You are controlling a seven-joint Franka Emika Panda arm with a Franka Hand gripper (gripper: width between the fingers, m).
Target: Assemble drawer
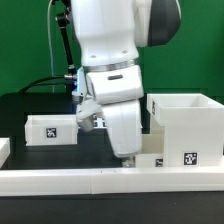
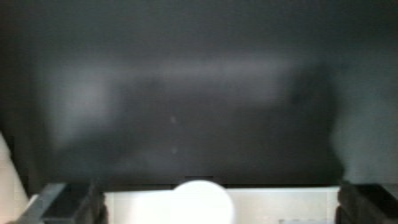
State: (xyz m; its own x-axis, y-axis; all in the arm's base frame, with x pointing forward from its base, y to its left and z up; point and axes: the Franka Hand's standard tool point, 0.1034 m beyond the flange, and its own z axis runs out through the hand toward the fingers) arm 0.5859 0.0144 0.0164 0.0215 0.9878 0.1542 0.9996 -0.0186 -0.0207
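Note:
The tall white box shell (image 1: 186, 122) stands at the exterior view's right, with a tag on its front. A small shallow tray (image 1: 153, 159) with a tag sticks out of its left side. My gripper (image 1: 126, 152) hangs low at this tray's left end. In the wrist view the tray (image 2: 267, 207) and its round white knob (image 2: 199, 196) lie between my two fingers (image 2: 57, 205), which stand wide apart on either side of it. The jaws are open. A second tray (image 1: 50, 128) with a tag sits at the exterior view's left.
The long low white rail (image 1: 90, 181) runs along the front of the black table (image 1: 30, 105). A small white edge (image 1: 3, 150) shows at the far left. Cables hang behind the arm.

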